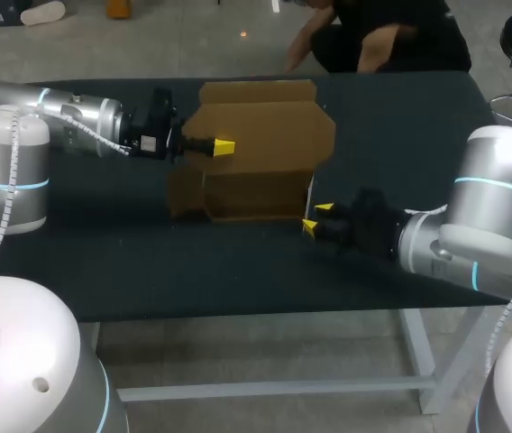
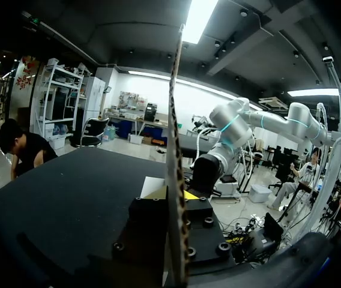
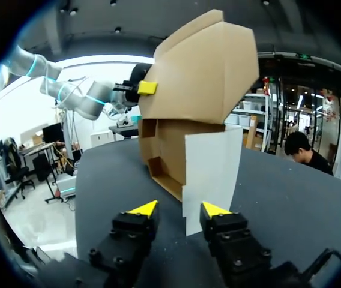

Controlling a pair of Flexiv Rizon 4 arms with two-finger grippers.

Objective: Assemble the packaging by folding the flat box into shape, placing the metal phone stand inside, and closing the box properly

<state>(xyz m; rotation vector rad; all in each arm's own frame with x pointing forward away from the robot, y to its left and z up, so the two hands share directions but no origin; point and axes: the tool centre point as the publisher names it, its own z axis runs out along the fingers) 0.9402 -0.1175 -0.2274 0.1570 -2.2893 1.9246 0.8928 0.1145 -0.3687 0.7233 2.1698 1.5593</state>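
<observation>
Head view: my left pincer (image 1: 224, 146) was clamped on the raised top flap (image 1: 265, 126) of the cardboard box (image 1: 247, 194). The box stood part-folded on the dark table (image 1: 103, 262), and my right pincer (image 1: 317, 218) sat empty just beside the box's lower corner. Left wrist view: the flap ran edge-on between my left fingers, one pressed to each face. Right wrist view: my right fingers stood wide apart with nothing held, the white side flap (image 3: 212, 168) just ahead of them and the box body beyond it.
</observation>
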